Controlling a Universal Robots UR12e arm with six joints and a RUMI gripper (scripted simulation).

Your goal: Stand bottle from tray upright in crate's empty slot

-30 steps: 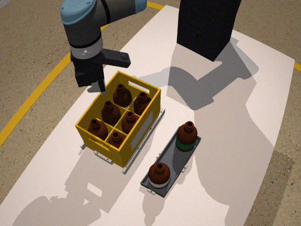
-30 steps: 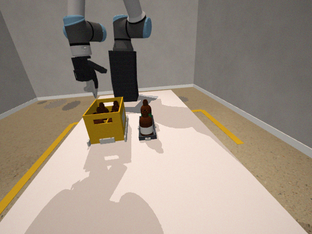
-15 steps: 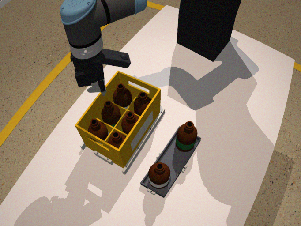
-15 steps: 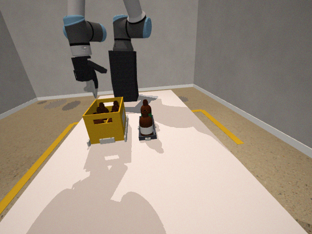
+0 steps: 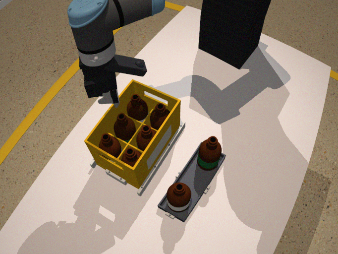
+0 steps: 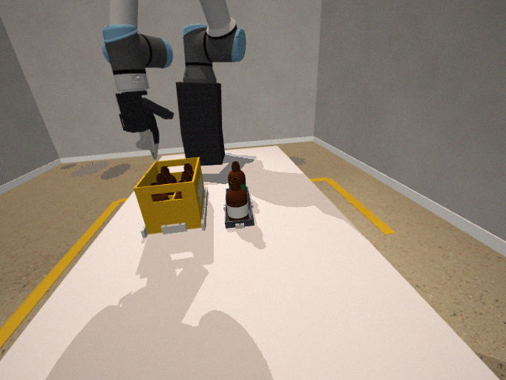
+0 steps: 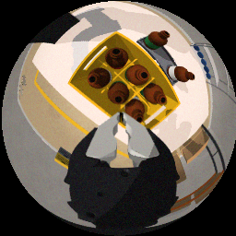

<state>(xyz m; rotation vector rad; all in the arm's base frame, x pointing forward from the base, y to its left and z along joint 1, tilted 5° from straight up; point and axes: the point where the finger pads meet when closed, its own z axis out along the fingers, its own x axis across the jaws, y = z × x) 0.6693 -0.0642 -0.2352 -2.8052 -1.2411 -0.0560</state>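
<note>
Bare Industrial Cell With a Marked Floor

You are looking at what reads as a workshop or robot lab. In the exterior view, plain grey walls (image 6: 416,82) rise at the left, back and right of the frame, with a pale skirting strip (image 6: 408,200) at their foot. Your floor (image 6: 461,294) is speckled tan, like polished concrete. Yellow floor lines (image 6: 355,204) (image 5: 35,114) run down both sides of a long white table (image 6: 310,294) (image 5: 201,226). At the top centre of your exterior view, an arm stands on a black pedestal (image 6: 199,122) (image 5: 232,30). At the wrist view's lower right, you get orange-brown slats (image 7: 200,193), too small to name.
</note>
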